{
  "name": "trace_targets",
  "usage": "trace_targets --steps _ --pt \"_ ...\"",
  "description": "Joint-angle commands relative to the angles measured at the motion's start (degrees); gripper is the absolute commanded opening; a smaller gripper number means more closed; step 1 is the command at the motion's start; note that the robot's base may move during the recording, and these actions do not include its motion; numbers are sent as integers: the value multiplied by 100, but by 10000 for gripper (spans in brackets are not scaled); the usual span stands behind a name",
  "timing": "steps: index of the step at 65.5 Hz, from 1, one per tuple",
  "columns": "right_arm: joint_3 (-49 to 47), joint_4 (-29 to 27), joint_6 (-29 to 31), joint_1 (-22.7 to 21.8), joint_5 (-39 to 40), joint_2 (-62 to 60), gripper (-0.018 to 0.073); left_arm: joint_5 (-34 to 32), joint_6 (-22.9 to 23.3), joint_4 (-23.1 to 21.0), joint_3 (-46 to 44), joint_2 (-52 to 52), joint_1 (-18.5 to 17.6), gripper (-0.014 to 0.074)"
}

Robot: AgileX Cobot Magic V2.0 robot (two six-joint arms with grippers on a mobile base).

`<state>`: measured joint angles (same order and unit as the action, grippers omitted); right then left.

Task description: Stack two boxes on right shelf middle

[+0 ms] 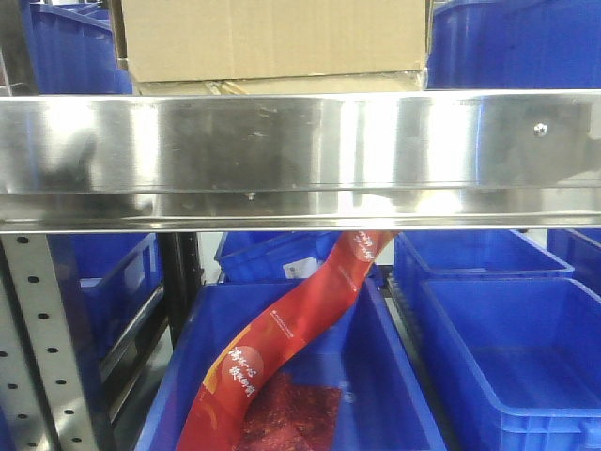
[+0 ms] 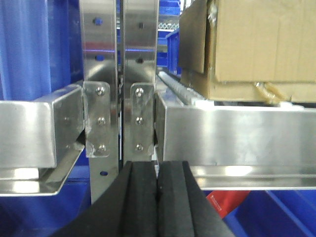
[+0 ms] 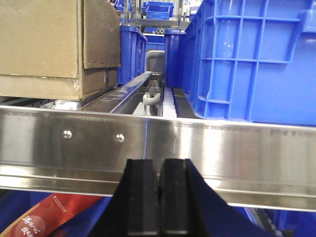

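In the left wrist view, the left end effector (image 2: 158, 197) sits lowest and nearest, its black pads pressed together with nothing between them. Just past it stand two perforated uprights (image 2: 120, 74) bolted between two steel beams. In the right wrist view the right end effector (image 3: 159, 197) is likewise closed and empty, right in front of the shelf (image 3: 197, 148) and its shiny front beam.

Below that beam, the front view shows blue bins (image 1: 507, 348) on the lower level, one holding a red printed strip (image 1: 282, 338) that curls up toward the beam's underside.

On the shelf, behind the beam, rests a brown carton with its flaps hanging down outside, whose lower wall shows as a thin band just above the beam. From the left wrist, the carton (image 2: 256, 49) lies to the right of the uprights, with a crumpled tape scrap (image 2: 269, 91) on its lower wall. From the right wrist, the carton (image 3: 49, 44) is at left, and a large blue bin (image 3: 256, 59) stands on the same level at right, apart from it. More blue bins sit farther back.
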<state>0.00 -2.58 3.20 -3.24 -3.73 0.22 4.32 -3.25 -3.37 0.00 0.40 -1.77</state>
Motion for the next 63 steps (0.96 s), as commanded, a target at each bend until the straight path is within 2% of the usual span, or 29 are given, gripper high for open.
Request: trace_targets --steps 1,10,63 --pt "0 -1 17 -32 120 -22 -162 -74 107 124 0 -40 126 -111" --pt "0 -1 17 -32 120 -22 -162 -248 235 124 0 -40 346 -111" --pt "0 -1 17 -32 120 -22 -162 -392 235 136 0 -40 344 -111"
